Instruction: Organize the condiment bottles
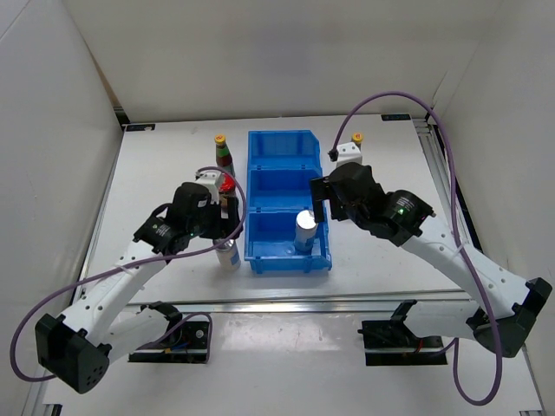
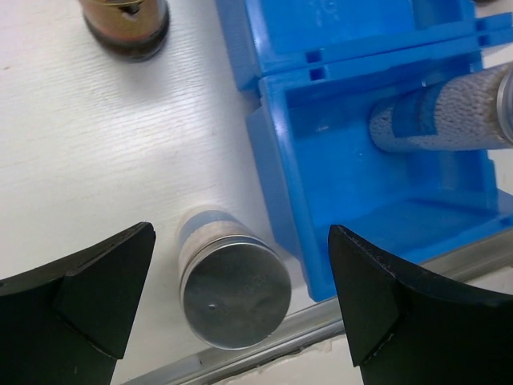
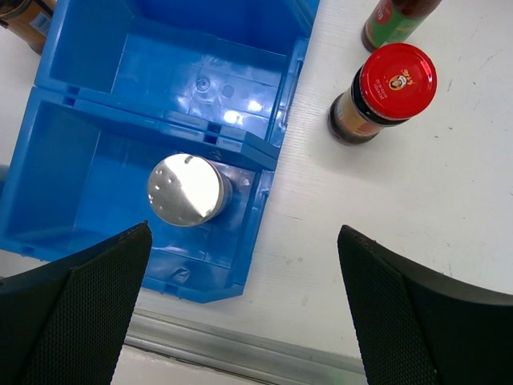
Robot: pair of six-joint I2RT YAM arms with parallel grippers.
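Note:
A white silver-topped cylinder [image 1: 227,254] stands on the table just left of the blue bin [image 1: 260,260]. My left gripper [image 2: 240,241] hangs open above this cylinder [image 2: 232,285], a finger on either side and touching nothing. Another silver-topped cylinder [image 3: 186,190] stands in the bin's near compartment [image 3: 56,184]. My right gripper [image 3: 244,233] is open and empty over that compartment's right wall. A red-lidded jar [image 3: 386,90] and a slim bottle [image 3: 397,20] stand right of the bin. On the left are a yellow-capped slim bottle [image 1: 222,149] and a red-lidded jar [image 1: 227,184], half hidden by my left gripper.
The bin's middle and far compartments [image 1: 279,149] hold nothing. A metal rail [image 1: 286,303] runs along the table's near edge, close to the bin and the left cylinder. White walls close in the table at the left, back and right.

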